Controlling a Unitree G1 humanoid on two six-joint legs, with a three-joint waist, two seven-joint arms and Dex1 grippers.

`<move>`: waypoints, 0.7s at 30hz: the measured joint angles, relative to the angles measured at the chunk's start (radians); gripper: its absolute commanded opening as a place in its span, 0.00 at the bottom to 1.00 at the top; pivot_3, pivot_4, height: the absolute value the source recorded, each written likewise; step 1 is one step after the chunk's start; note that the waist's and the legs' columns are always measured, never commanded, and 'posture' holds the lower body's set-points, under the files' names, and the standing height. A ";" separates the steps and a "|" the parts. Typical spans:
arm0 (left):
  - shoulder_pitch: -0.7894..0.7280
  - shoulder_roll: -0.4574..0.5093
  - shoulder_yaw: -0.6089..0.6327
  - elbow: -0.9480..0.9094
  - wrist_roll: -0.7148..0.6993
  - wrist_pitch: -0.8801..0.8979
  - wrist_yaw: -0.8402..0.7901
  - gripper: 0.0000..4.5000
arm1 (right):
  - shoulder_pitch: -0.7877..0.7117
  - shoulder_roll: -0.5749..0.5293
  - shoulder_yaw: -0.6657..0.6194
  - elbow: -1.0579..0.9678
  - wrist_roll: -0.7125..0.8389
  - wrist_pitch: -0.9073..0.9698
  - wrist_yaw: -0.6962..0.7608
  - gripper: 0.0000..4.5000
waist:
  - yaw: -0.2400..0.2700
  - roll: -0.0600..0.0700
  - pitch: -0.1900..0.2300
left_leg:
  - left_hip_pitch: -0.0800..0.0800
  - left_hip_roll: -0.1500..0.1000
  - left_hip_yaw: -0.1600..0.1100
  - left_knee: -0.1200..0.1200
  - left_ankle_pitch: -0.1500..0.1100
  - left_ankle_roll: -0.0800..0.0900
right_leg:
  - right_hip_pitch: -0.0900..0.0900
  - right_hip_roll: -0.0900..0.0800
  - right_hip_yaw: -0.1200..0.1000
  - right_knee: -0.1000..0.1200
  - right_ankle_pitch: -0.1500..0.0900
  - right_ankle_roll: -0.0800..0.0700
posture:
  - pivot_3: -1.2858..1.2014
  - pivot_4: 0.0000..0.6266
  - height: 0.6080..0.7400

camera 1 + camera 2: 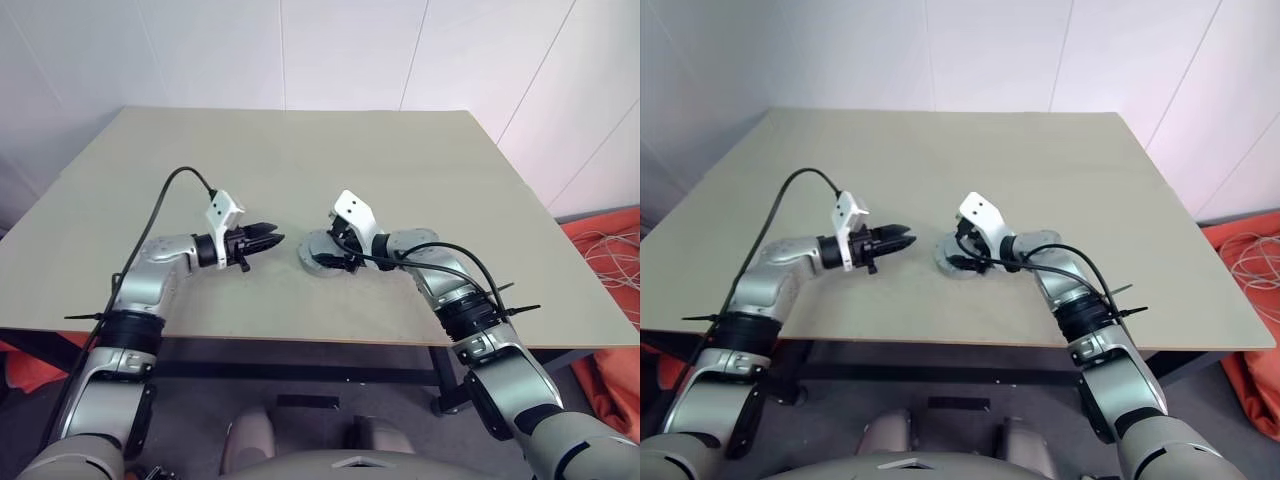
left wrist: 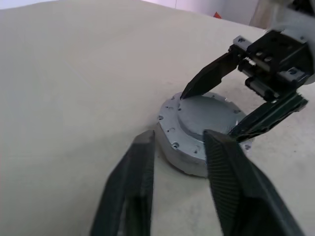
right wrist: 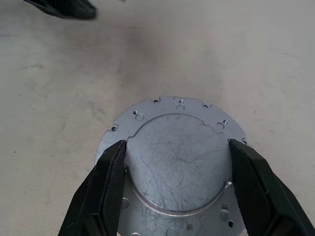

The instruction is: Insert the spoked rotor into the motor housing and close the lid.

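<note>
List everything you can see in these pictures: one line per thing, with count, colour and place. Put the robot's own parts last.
table: one, beige, in front of the robot, against the wall
motor part: one, silver-grey, round with a raised centre and a holed flange, on the table near its front edge
wall: white panels, behind the table
cloth: orange, on the floor right of the table
wires: a white tangle, on the cloth
left claw: one, black fingers slightly apart, empty, above the table left of the motor part
right claw: one, black fingers set against both sides of the motor part's raised centre
cables: two, black, one looping off each wrist
</note>
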 measured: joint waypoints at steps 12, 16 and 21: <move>-0.136 -0.084 -0.046 0.240 0.111 -0.103 0.036 0.00 | 0.000 0.003 0.000 0.000 0.000 0.002 -0.001 0.69 | -0.001 0.000 0.000 | 0.000 0.000 0.000 0.000 0.000 0.000 | 0.000 0.000 0.000 0.000 0.000 0.000 | 0.52 0.00 1.00; -0.147 -0.099 -0.052 0.280 0.127 -0.104 0.028 0.00 | 0.000 0.004 0.000 0.000 -0.001 0.002 -0.003 0.69 | 0.000 0.000 0.000 | 0.000 0.000 0.000 0.000 0.000 0.000 | 0.000 0.000 0.000 0.000 0.000 0.000 | 0.52 0.00 1.00; -0.166 -0.106 -0.066 0.317 0.155 -0.120 0.032 0.00 | 0.000 0.005 -0.001 0.003 -0.001 -0.001 -0.002 0.69 | -0.001 0.000 0.000 | 0.001 0.000 0.000 0.000 0.000 0.000 | 0.000 0.000 0.000 0.000 0.000 0.000 | 0.52 0.00 1.00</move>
